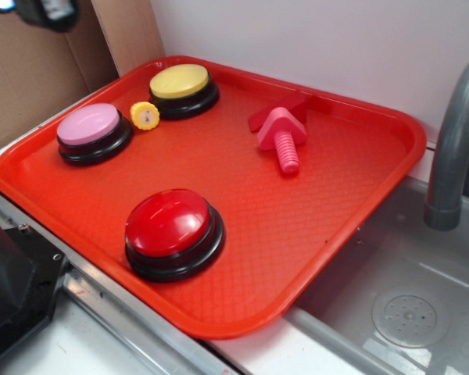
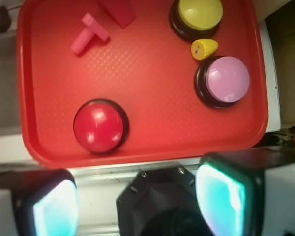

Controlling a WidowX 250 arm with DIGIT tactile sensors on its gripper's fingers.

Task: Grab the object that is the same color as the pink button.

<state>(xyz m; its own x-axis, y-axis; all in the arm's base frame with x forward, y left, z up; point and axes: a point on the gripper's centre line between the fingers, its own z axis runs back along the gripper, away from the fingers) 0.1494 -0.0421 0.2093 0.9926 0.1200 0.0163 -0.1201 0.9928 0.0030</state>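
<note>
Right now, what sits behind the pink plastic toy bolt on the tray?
A red wedge-shaped block lies directly behind the pink plastic toy bolt. The bolt's head covers much of the block in the exterior view; whether they touch cannot be told.

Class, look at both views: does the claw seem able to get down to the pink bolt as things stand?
Probably yes. The claw hangs open above the tray's near edge, and the pink bolt lies uncovered on the red tray. Only the red wedge sits close behind its head, so a grip across the shaft looks free.
</note>
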